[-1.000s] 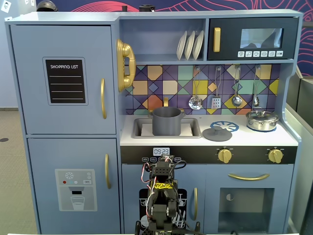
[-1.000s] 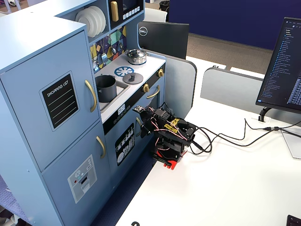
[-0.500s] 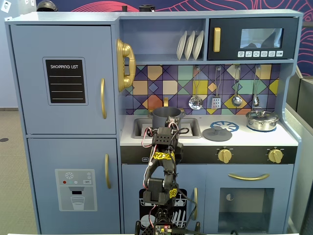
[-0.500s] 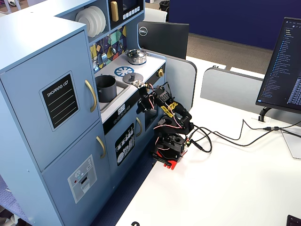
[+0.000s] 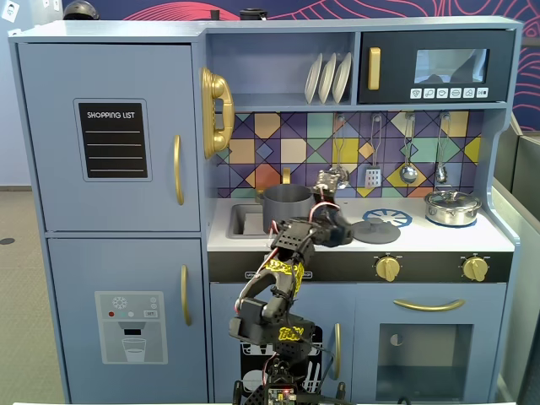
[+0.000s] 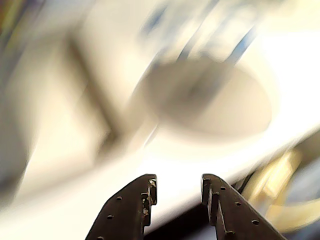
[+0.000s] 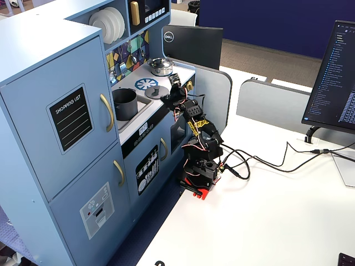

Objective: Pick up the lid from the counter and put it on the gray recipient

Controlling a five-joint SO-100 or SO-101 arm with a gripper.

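The pincer (image 6: 177,192) is open and empty, above the surface (image 5: 439,238) at frame centre, near the lid (image 5: 375,229); the gray pot (image 5: 283,205) stands left.

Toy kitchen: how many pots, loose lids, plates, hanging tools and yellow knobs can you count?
2 pots: gray pot, shiny steel pot
1 loose lid
3 plates
4 hanging utensils
2 gold knobs
Total: 12
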